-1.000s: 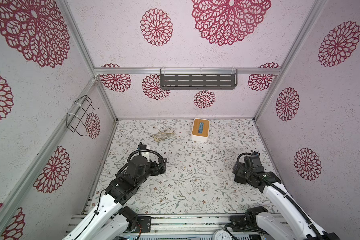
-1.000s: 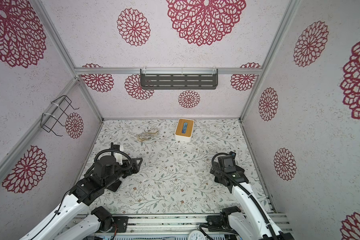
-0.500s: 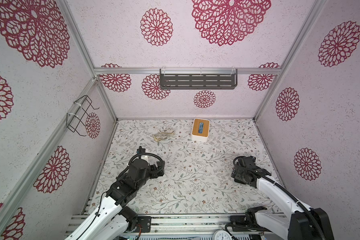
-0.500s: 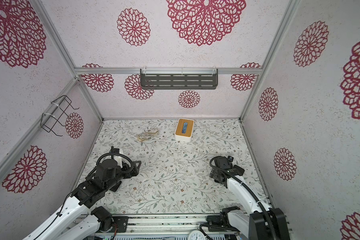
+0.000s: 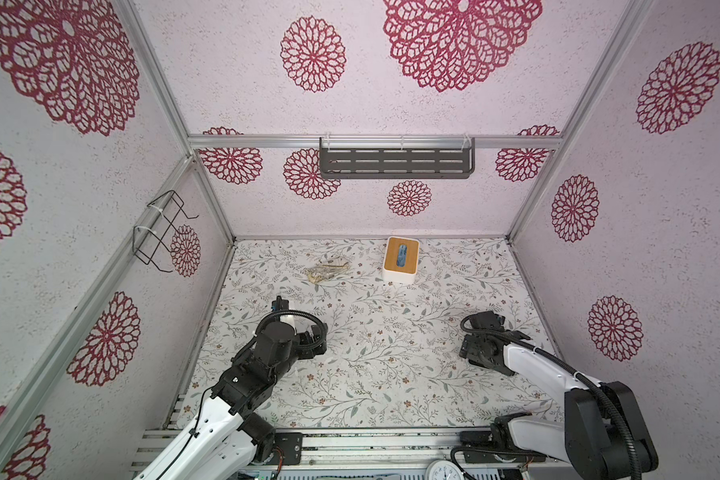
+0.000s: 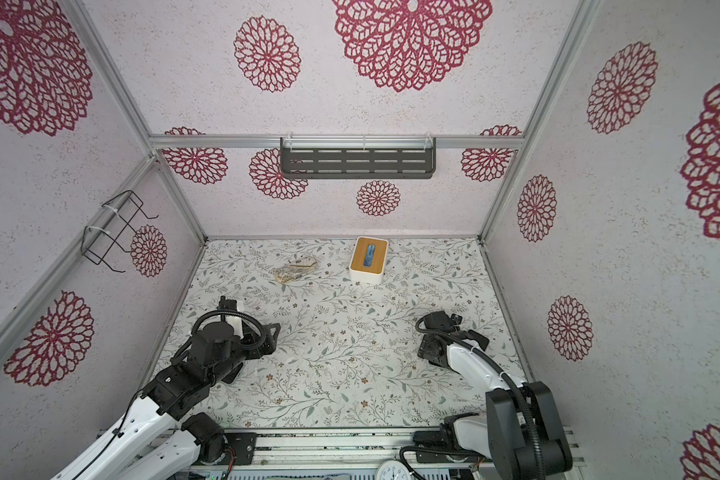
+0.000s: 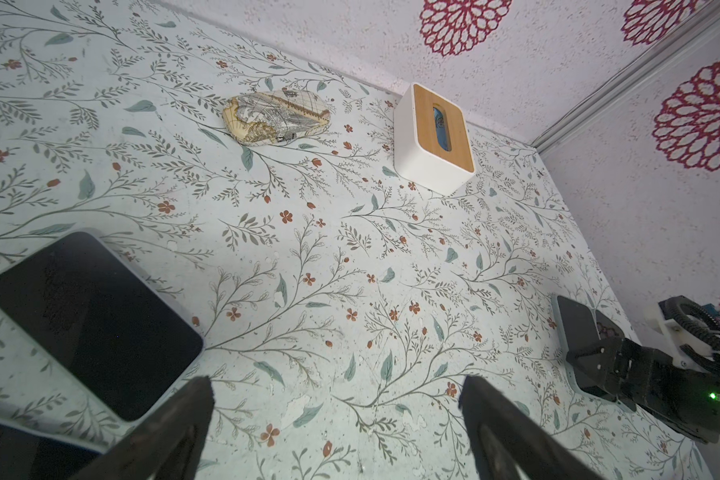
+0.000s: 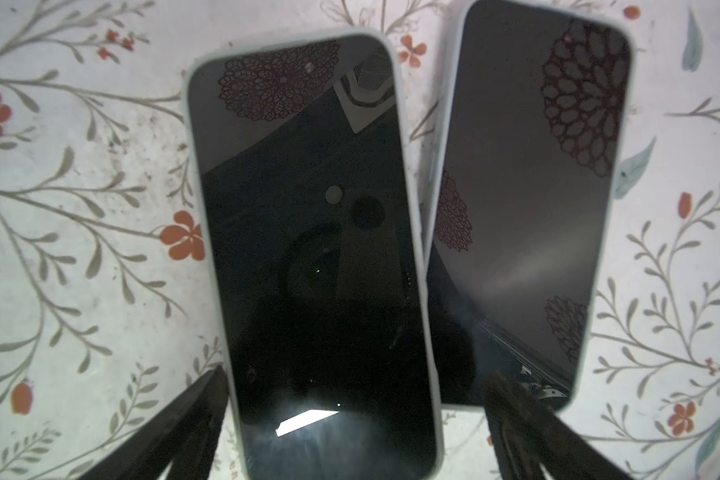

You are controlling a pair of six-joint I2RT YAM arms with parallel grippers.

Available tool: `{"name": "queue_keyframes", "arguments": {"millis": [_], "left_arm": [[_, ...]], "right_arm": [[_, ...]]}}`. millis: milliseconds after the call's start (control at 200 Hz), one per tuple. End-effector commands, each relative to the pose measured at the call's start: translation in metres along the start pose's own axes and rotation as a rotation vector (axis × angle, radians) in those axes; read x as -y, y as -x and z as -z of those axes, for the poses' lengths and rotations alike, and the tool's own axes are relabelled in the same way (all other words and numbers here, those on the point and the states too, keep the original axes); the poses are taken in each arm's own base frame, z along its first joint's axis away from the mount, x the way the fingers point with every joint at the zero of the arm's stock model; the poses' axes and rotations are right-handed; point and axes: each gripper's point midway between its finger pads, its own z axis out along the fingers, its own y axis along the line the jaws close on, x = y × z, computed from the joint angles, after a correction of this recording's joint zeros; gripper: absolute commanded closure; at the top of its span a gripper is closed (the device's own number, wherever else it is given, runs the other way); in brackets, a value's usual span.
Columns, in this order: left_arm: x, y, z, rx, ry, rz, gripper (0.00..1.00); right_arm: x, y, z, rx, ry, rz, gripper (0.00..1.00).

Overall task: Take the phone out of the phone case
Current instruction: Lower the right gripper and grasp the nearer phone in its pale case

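Note:
In the right wrist view two dark-screened phones lie side by side on the floral table. The phone with a pale phone case rim overlaps the edge of a second pale-rimmed phone. My right gripper is open, its fingers straddling the near end of the first phone without touching it. In both top views the right gripper covers these phones. My left gripper is open over bare table, with another pale-rimmed phone lying beside one finger. The left gripper is raised at the table's left.
A white tissue box with a wooden lid stands at the back. A flat map-patterned case-like item lies left of it. A grey shelf hangs on the back wall and a wire rack on the left wall.
The right arm has folded down, bringing its gripper lower and closer over the phones. The left gripper has dropped slightly toward the table. Both stay open.

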Motion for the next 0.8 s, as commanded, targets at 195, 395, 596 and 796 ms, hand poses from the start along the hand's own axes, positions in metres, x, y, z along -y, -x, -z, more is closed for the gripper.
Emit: {"name": "queue_keyframes", "arguments": {"millis": [195,395,596,796], "left_arm": [[0.002,0.003,0.004,0.026,-0.016,-0.007,0.03],[0.001,0.003,0.005,0.027,-0.01,0.001,0.03],[-0.001,0.003,0.007,0.033,-0.007,0.009,0.03],[-0.002,0.003,0.007,0.036,-0.001,0.013,0.03]], "right_arm": [[-0.003,0.008,0.001,0.02,-0.014,0.032,0.04],[-0.009,0.006,-0.001,0.009,-0.004,0.052,0.14],[-0.014,0.004,-0.003,-0.002,0.009,0.063,0.23],[-0.023,0.006,0.002,0.011,0.042,0.071,0.3]]}}
